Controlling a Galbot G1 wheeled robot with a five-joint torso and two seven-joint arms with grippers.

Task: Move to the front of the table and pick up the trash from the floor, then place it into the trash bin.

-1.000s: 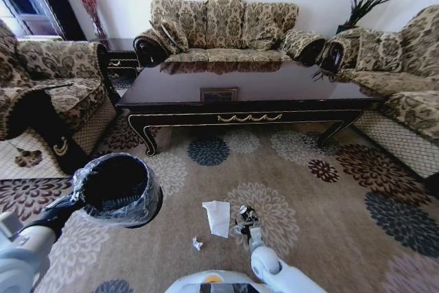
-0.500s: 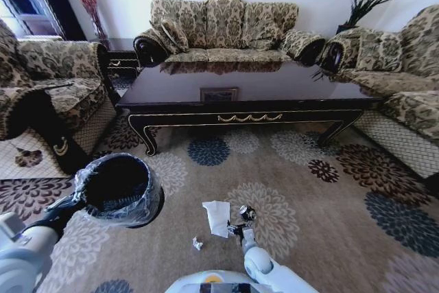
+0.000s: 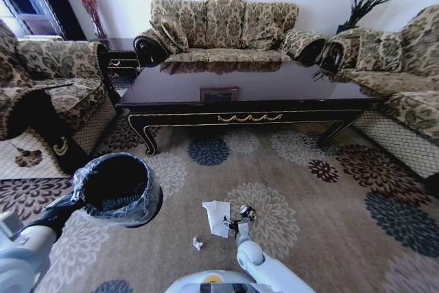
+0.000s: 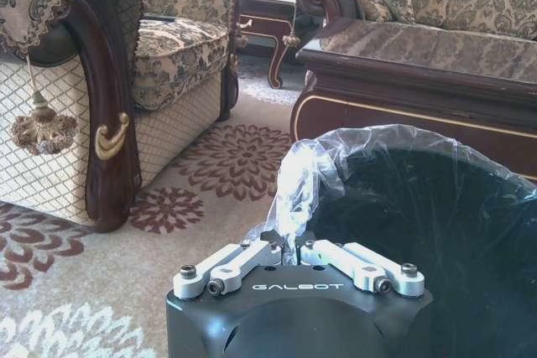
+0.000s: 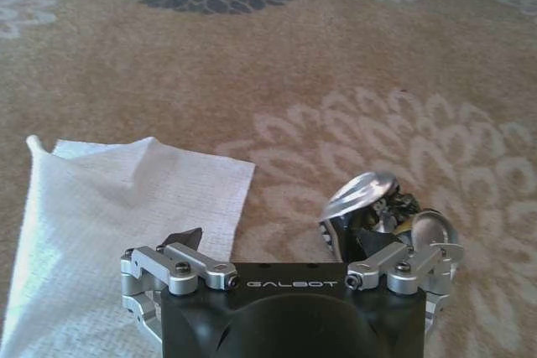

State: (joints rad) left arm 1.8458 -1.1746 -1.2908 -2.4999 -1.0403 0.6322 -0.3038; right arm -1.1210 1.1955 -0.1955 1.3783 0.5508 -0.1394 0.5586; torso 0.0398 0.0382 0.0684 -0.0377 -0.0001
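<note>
Jaws: left gripper (image 4: 295,245) clenched on trash bin (image 3: 118,190) liner | right gripper (image 5: 289,245) spread wide over carpet, silvery wrapper (image 5: 369,207) by right finger's tip, napkin (image 5: 117,232) beside | bin interior dark, contents unclear

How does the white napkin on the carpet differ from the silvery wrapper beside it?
The napkin is white, matte and lies mostly flat and spread out; the silvery wrapper is shiny, crumpled into a lump and stands up from the carpet. The napkin covers far more floor than the wrapper. Both lie on the carpet just ahead of the right gripper.
</note>
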